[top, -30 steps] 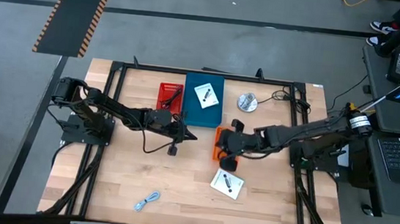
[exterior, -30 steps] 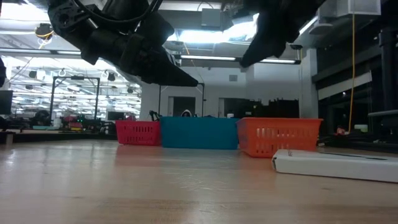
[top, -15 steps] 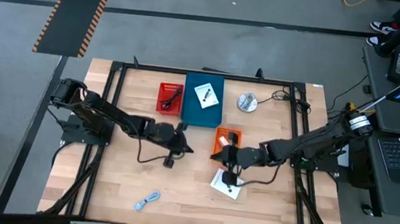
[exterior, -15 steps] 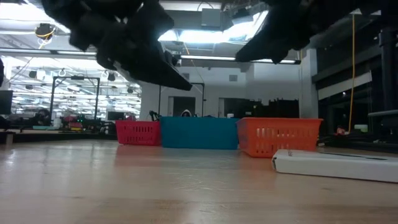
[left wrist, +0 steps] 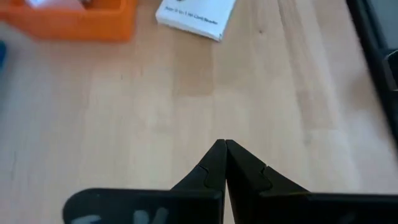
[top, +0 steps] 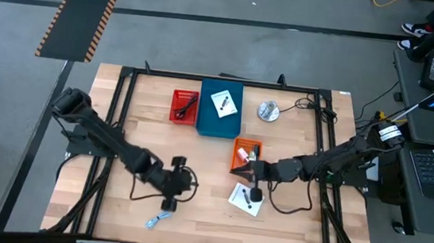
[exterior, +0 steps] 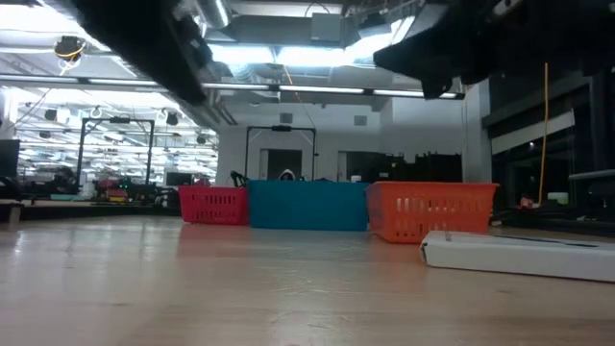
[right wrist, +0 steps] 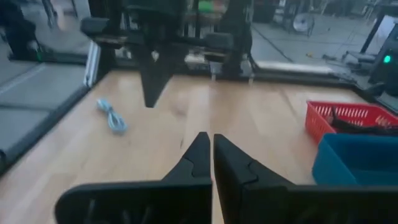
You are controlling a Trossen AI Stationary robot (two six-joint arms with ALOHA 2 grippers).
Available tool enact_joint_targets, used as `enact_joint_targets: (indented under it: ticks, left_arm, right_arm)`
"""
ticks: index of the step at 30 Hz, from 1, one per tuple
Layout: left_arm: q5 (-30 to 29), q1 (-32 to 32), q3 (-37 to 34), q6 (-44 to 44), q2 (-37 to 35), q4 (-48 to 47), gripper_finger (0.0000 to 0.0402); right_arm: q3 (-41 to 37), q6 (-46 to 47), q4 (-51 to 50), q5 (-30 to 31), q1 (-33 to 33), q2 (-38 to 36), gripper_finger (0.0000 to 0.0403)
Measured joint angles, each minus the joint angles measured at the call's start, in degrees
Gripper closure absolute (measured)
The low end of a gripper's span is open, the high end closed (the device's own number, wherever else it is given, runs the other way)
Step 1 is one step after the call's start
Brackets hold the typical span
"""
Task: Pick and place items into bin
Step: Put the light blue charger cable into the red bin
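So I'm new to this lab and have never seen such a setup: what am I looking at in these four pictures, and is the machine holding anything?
It is a robot with two dark arms at a wooden table. One picture looks straight down, one looks level across the tabletop, and two come from cameras on the wrists. The left hand hovers near a light-blue cable; the right hand hovers beside a white card. Both are shut and empty. At the back stand a red bin, a blue bin holding another card, and an orange bin.

Looking like robotics lab: ceiling strip lights [exterior: 317, 91], metal rig frames [exterior: 281, 135] standing behind wooden table [exterior: 240, 288]
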Motion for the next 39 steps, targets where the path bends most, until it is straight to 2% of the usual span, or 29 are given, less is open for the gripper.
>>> enact_joint_targets:
  ticks: [6,13,16,21,29,33,39]
  left_arm:
    - [-1.0,-6.8,7.5,-15.0,1.8,-13.2,0.0400]
    - [7.1,-11.6,16.2,-33.2,9.8,-26.9,0.0400]
    - [10.6,-13.1,21.4,-36.7,14.5,-32.1,0.0401]
    - [11.1,-14.3,28.2,-42.0,19.8,-41.5,0.0399]
    - [10.5,-14.6,28.6,-43.3,20.9,-41.5,0.0387]
    - [7.9,-14.8,28.6,-46.3,20.9,-41.4,0.0363]
    - [7.2,-16.0,28.6,-52.7,20.9,-40.6,0.0316]
  right_arm:
    - [-0.6,2.9,1.4,-0.4,2.4,0.0,0.0401]
    - [-0.6,5.5,1.0,-0.3,6.6,0.0,0.0401]
    - [-0.6,6.0,1.0,-0.1,7.9,0.0,0.0402]
    - [-0.6,9.4,0.9,-0.1,9.1,0.0,0.0401]
    - [-0.6,11.9,0.1,0.0,10.9,0.0,0.0401]
    - [-0.6,11.8,0.0,0.0,11.8,0.0,0.0401]
    - [-0.6,11.7,-0.3,0.0,12.6,0.0,0.0400]
